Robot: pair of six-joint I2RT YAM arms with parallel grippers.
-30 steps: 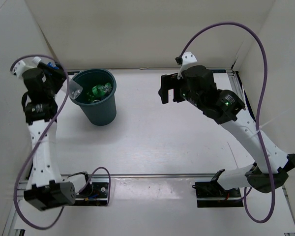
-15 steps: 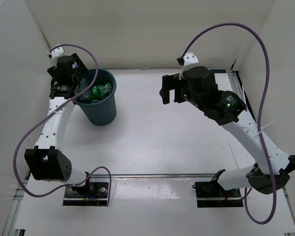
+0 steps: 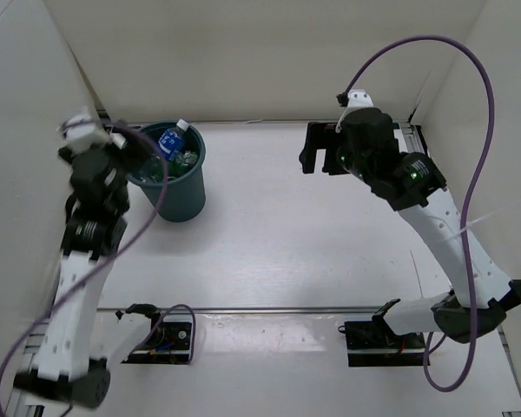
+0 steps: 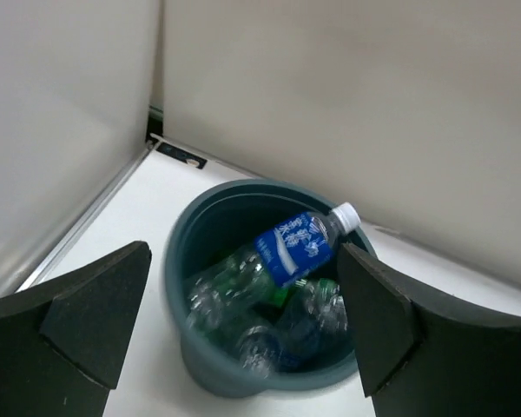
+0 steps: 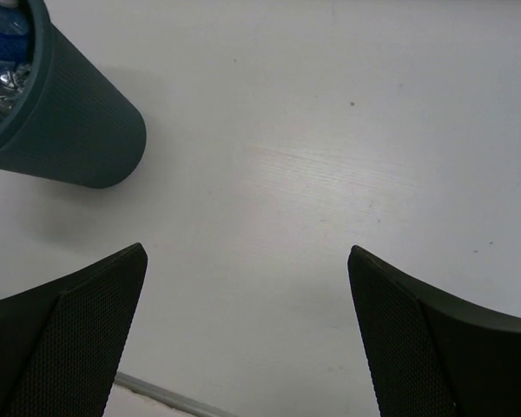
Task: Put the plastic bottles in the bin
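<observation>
The dark teal bin stands at the far left of the table. Several plastic bottles lie inside it. A clear one with a blue label lies on top, its white cap resting on the far rim. Under it I see more clear bottles and some green plastic. My left gripper is open and empty, just left of the bin and above its rim, facing into it. In the top view the left gripper is blurred. My right gripper hangs open and empty over bare table at the far right.
White walls close in the table at the back and on both sides. In the right wrist view the bin stands at the upper left, well away from the right gripper. A metal rail crosses the near edge.
My left gripper swung over the bin and opened. The blue-labelled bottle it held now lies in the bin, and the arm has drawn back. The right gripper moved slightly farther back and right.
</observation>
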